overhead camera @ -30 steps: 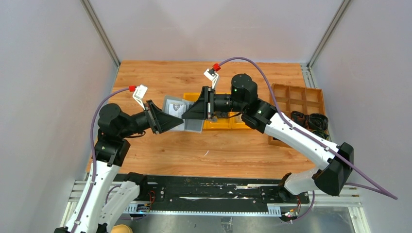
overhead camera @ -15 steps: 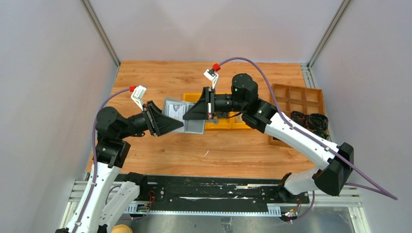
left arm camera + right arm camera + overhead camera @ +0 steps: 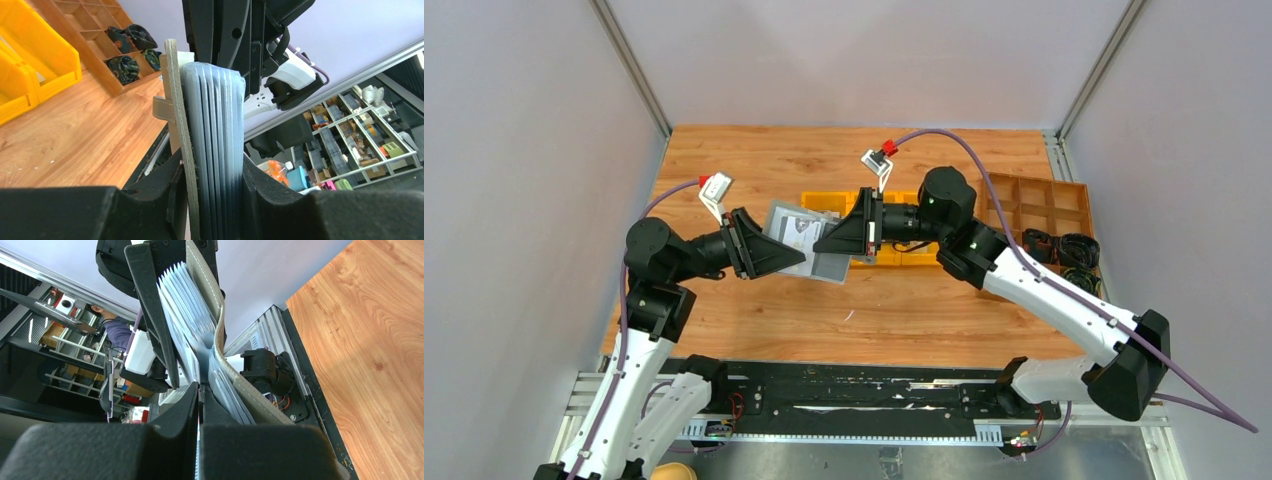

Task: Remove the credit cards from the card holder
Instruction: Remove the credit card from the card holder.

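The grey card holder hangs open above the table between both arms. My left gripper is shut on it; in the left wrist view its cover and several clear sleeves stand edge-on between the jaws. My right gripper meets it from the right and is pinched shut among the fanned sleeves. A printed card shows in the holder's open left half.
A yellow bin tray lies on the wooden table just behind the grippers. A brown compartment tray with black items stands at the right edge. The black base rail runs along the near edge.
My right gripper has closed among the sleeves in the holder and drawn slightly to the right. The holder has tilted a little in the left gripper.
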